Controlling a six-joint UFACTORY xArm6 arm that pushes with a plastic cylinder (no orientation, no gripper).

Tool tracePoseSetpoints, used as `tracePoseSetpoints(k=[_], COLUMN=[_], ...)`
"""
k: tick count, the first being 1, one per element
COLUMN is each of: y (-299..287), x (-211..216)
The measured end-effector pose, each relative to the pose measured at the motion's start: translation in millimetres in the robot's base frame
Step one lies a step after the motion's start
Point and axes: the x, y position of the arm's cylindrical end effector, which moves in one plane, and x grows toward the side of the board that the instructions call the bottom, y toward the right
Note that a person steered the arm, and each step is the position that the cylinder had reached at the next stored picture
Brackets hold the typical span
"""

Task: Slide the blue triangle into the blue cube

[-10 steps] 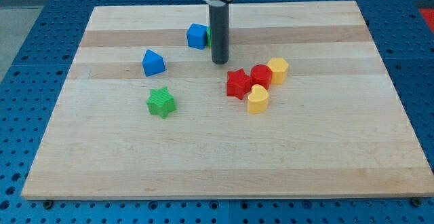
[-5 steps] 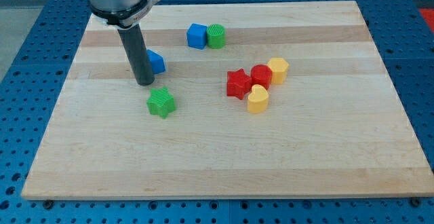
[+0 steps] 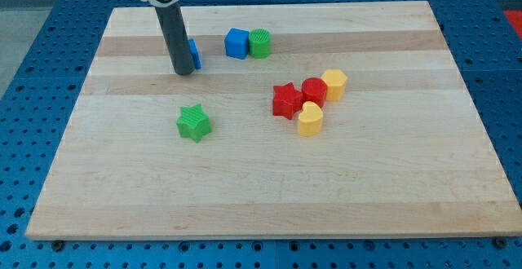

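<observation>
The blue triangle point(image 3: 194, 53) lies near the view's top left, mostly hidden behind my rod; only its right edge shows. My tip point(image 3: 183, 72) rests on the board at the triangle's lower left, touching or nearly touching it. The blue cube point(image 3: 236, 43) sits a short way to the right of the triangle, with a gap between them. A green cylinder point(image 3: 259, 43) touches the cube's right side.
A green star point(image 3: 193, 123) lies below my tip. A red star point(image 3: 286, 100), red cylinder point(image 3: 314, 91), yellow hexagon-like block point(image 3: 334, 83) and yellow heart point(image 3: 310, 119) cluster at the view's right of centre. The wooden board point(image 3: 269, 187) sits on a blue pegboard.
My rod swung from beside the blue cube to the left of the blue triangle, then pushed it up and to the right, closer to the cube.
</observation>
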Motion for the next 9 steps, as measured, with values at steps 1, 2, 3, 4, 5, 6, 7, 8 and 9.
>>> tracePoseSetpoints(k=[1, 2, 3, 4, 5, 6, 7, 8, 9], y=[-13.3, -35.0, -37.2, -25.5, -15.3, -8.0, 3.8, 12.2, 14.6], x=[-0.1, -0.9, -11.1, -15.9, -15.9, -17.9, -22.0, -22.8, -22.9])
